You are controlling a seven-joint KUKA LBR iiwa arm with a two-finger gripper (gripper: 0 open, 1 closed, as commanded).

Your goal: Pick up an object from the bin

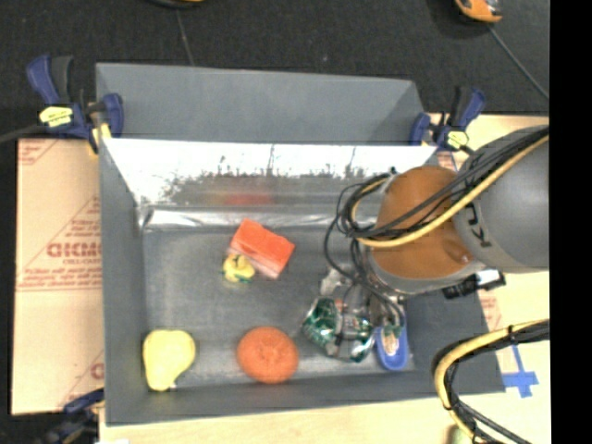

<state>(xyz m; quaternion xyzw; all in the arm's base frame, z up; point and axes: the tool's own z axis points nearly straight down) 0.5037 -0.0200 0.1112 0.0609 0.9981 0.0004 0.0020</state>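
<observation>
Your claw (356, 326) covers a crumpled shiny green thing (321, 322) right of the grey metal bin's (185, 276) round orange ball (268, 354); you can't tell its grip.

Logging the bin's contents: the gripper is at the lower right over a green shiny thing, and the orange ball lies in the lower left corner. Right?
No. The camera view shows the orange ball at the lower middle; the lower left corner holds a pale yellow pear-shaped thing. The gripper is at the lower right over the green shiny thing.
</observation>
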